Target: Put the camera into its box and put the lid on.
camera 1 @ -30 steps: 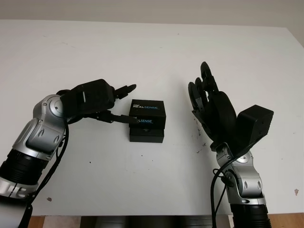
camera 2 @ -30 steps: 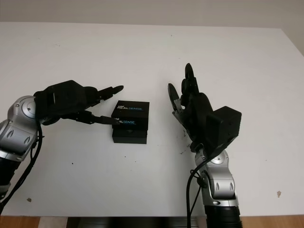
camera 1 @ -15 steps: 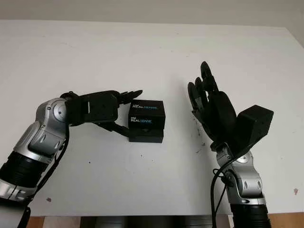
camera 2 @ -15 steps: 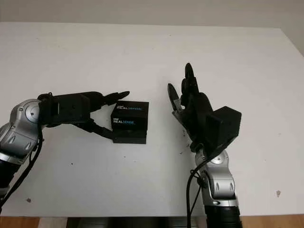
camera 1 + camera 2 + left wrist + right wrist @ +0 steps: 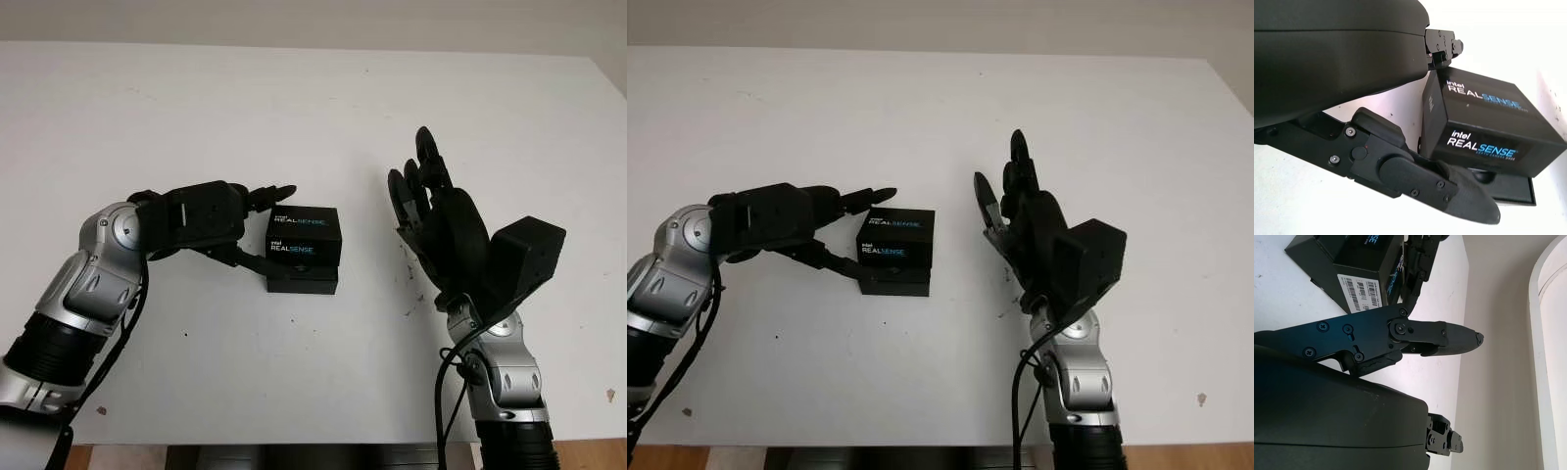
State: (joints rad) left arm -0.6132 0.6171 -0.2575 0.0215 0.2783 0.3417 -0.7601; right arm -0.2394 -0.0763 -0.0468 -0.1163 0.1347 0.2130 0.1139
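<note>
Left robot hand (image 5: pixel 257 227) now reaching lid (image 5: pixel 303 236).

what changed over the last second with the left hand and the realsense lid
The left hand turned and closed in on the lid, one finger now at its far edge and one at its near side. The lid stayed in place on the box, though it is not fully seated. The right hand stayed raised and open beside the box.

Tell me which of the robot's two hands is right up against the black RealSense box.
The left hand: its fingers reach to the lid and the box beneath it. The right hand is raised, open, well off to the box's other side.
</note>
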